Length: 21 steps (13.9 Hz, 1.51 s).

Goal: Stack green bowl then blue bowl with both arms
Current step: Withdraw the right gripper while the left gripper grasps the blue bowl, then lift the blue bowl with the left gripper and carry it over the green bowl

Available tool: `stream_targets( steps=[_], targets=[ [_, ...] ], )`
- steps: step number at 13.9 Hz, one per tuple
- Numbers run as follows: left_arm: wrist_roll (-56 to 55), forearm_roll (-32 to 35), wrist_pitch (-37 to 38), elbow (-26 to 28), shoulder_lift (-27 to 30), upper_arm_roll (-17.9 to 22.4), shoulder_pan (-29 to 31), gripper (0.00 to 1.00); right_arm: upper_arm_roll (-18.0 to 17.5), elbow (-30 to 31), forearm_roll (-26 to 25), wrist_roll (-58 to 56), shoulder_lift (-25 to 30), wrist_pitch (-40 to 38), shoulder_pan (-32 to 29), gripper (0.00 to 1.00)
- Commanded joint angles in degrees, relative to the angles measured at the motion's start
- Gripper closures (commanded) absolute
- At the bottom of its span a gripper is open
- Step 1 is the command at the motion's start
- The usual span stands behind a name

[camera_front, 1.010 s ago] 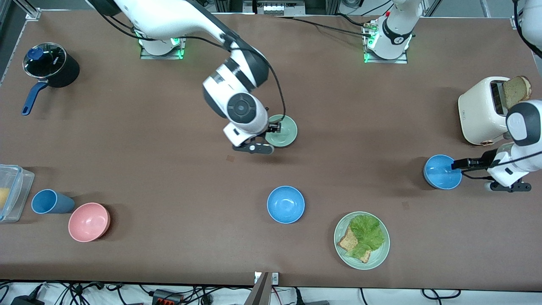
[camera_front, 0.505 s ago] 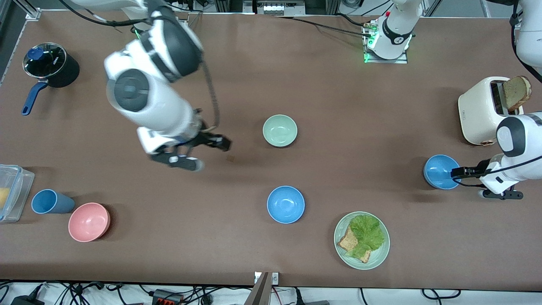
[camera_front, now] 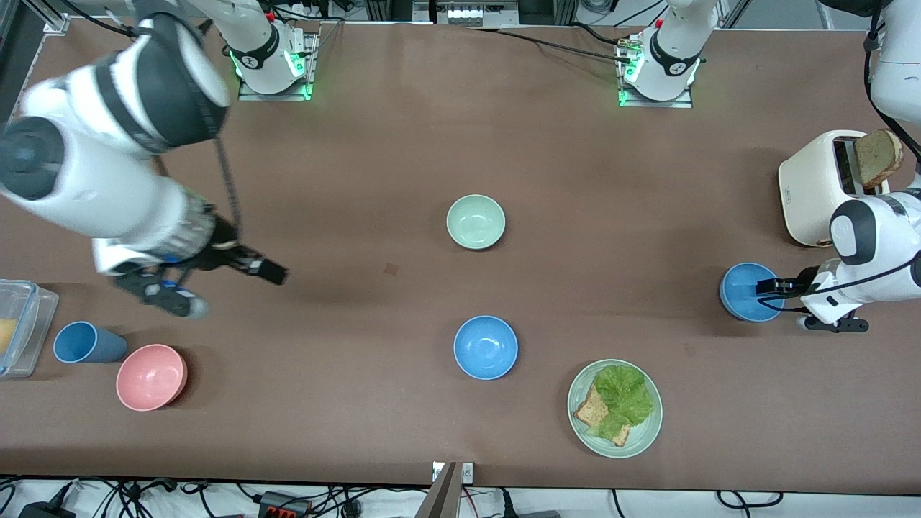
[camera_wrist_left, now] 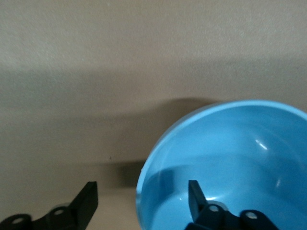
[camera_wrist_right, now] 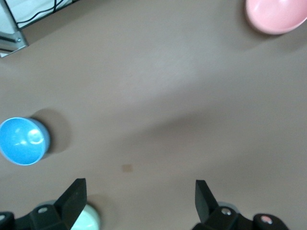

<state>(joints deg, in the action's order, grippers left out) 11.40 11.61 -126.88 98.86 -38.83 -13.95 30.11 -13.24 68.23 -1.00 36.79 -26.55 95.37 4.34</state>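
Note:
The green bowl (camera_front: 475, 222) stands upright and alone on the table's middle; its edge also shows in the right wrist view (camera_wrist_right: 86, 221). One blue bowl (camera_front: 486, 347) sits nearer to the front camera than the green bowl, and shows in the right wrist view (camera_wrist_right: 23, 141). A second blue bowl (camera_front: 745, 293) stands at the left arm's end, near the toaster. My left gripper (camera_front: 767, 288) is open and straddles that bowl's rim (camera_wrist_left: 141, 191), one finger (camera_wrist_left: 194, 194) inside, one outside. My right gripper (camera_front: 268, 270) is open and empty, up over bare table toward the right arm's end.
A cream toaster (camera_front: 817, 187) with a bread slice stands beside the left arm. A pale green plate (camera_front: 642, 434) with lettuce and bread lies near the front edge. A pink bowl (camera_front: 151, 377), blue cup (camera_front: 85, 342), clear container (camera_front: 21, 324) and black pot (camera_front: 90, 111) are at the right arm's end.
My right arm has swung away from the green bowl toward its end of the table, leaving the bowl standing. My left gripper has edged over the blue bowl's rim.

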Motion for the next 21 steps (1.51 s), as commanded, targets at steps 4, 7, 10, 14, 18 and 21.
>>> stream_targets(
  steps=[4,7,10,14,18,21],
  targets=[
    [-0.32,0.52,-0.38,2.22,1.74,-1.25,1.27,0.53,7.85,7.44,0.03,-28.93,7.83,-0.44,-6.01,0.00],
    [-0.50,0.26,1.19,1.78,1.92,-1.87,0.92,0.88,12.53,7.44,0.48,-38.71,9.58,-1.58,-6.27,0.00],
    [-3.65,0.17,2.60,1.69,2.88,-3.54,1.18,0.99,14.90,7.18,0.48,-39.16,11.34,-2.81,-5.83,0.00],
    [-5.07,-5.01,13.65,1.51,7.88,-8.79,0.83,0.99,15.18,7.79,0.39,-38.46,12.67,-5.98,-5.83,0.00],
    [-8.48,-6.06,23.94,1.42,12.98,-18.99,1.27,1.00,15.17,17.95,0.13,-38.46,19.41,-1.70,-5.92,0.00],
    [-20.40,-12.57,29.84,-0.24,14.40,-26.01,1.09,1.00,15.17,29.91,-0.14,-38.64,26.54,5.61,-5.92,0.00]
  ],
)
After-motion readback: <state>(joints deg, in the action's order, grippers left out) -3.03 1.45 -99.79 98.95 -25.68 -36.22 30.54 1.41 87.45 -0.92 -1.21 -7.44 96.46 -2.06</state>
